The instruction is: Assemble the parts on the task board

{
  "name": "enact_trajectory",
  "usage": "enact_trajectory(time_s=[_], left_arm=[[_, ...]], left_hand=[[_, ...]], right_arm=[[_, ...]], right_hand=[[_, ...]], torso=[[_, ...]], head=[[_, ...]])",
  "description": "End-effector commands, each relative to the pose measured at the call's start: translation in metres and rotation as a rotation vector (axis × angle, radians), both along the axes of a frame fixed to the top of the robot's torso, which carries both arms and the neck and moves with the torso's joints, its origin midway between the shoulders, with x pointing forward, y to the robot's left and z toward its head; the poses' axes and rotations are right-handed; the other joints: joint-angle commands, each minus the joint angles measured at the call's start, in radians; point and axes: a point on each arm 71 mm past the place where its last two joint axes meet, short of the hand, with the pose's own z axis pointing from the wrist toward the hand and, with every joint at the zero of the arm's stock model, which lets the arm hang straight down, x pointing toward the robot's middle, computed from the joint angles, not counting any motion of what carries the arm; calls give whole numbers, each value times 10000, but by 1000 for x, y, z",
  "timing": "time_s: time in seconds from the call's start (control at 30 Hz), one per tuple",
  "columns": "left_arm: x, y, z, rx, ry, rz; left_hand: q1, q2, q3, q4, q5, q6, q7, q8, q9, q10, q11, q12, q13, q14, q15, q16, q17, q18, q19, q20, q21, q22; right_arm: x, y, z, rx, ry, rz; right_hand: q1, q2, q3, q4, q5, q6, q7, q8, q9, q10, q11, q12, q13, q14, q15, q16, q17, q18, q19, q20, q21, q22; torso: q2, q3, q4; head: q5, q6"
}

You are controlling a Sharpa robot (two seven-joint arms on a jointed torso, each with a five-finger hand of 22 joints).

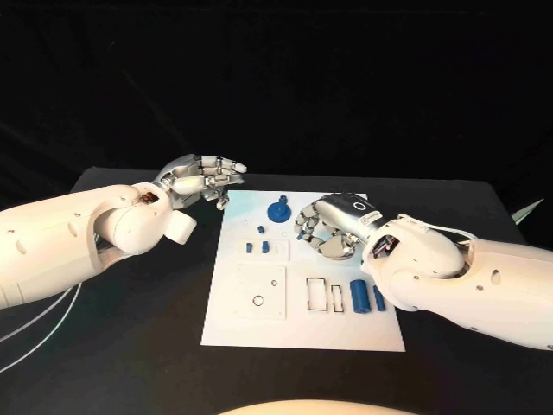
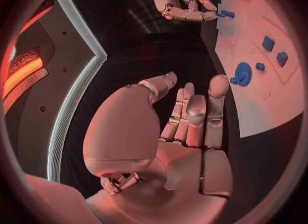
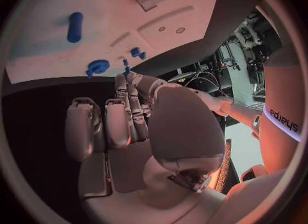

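Note:
The white task board [image 1: 304,327] lies mid-table. My right hand [image 1: 329,226] hovers over its upper middle and pinches a small blue peg [image 2: 225,14] at its fingertips; the peg [image 3: 126,71] also shows in the right wrist view. My left hand [image 1: 206,179] is raised beside the board's far left corner, fingers extended and holding nothing. A blue round knob [image 1: 278,211] sits near the board's far edge. Two small blue blocks [image 1: 258,247] lie left of my right hand. Two blue cylinders [image 1: 366,296] rest at the board's right side.
A raised square plate [image 1: 259,292] with a small hole and two rectangular slots [image 1: 325,295] mark the board's near half. Black table [image 1: 127,346] surrounds the board on all sides.

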Motion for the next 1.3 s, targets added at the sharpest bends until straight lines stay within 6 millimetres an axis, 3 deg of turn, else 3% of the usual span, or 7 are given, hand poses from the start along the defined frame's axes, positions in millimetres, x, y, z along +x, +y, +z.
enact_trajectory(time_s=[0.03, 0.3, 0.6, 0.93, 1.3], left_arm=[[0, -5, 0, -98, -12, -238], [3, -14, -2, -113, 58, -378], [3, -20, -3, -140, 81, -512], [4, -22, -3, -143, 72, -591], [4, -24, -3, -140, 77, -673]], left_hand=[[-82, -24, -57, 11, 36, -100, 216, 30, -11, -93, 18, 48, -13, -33, 16, 40, -7, 51, -53, 33, -70, -19], [-85, -22, -58, 14, 36, -104, 217, 36, -11, -97, 20, 51, -15, -34, 18, 42, -6, 49, -49, 36, -62, -10], [-80, -9, -53, 18, 38, -111, 222, 45, -10, -103, 23, 57, -17, -38, 22, 43, -10, 48, -47, 40, -58, -4], [-87, -8, -58, 24, 37, -115, 229, 54, -9, -111, 28, 62, -18, -50, 25, 39, -27, 53, -64, 43, -77, -23], [-83, -2, -55, 26, 38, -115, 235, 67, -7, -116, 32, 69, -19, -53, 29, 42, -27, 50, -59, 47, -67, -12]], right_arm=[[-8, 15, -5, -108, 217, 545], [-19, 40, -24, -416, 783, 1104], [-24, 47, -42, -868, 1200, 1171], [-28, 48, -50, -1073, 1331, 1099], [-30, 51, -56, -1117, 1406, 1059]], right_hand=[[-43, 18, 13, -57, 55, 82, 1, 49, 14, 248, -209, 19, 8, 461, -92, 37, -8, -174, 120, -58, 6, 403], [-42, 21, 31, -68, 71, 72, 6, 45, 20, 245, -206, 1, 6, 457, -93, 26, -28, -164, 105, -64, -29, 370], [-48, 28, 56, -79, 92, 53, 16, 38, 29, 239, -199, -26, 2, 454, -91, 20, -44, -162, 100, -68, -38, 364], [-55, 27, 58, -80, 95, 50, 19, 37, 32, 239, -196, -32, 2, 454, -90, 21, -45, -166, 105, -68, -24, 378], [-62, 27, 64, -84, 102, 46, 23, 37, 38, 243, -194, -41, 2, 453, -89, 23, -47, -165, 103, -69, -30, 373]], torso=[[-22, -30, -8], [-31, -59, 11], [-16, -52, -6], [-12, -38, -10], [-17, -29, -3]], head=[[275, -53], [462, -159], [645, -335], [748, -462], [797, -495]])
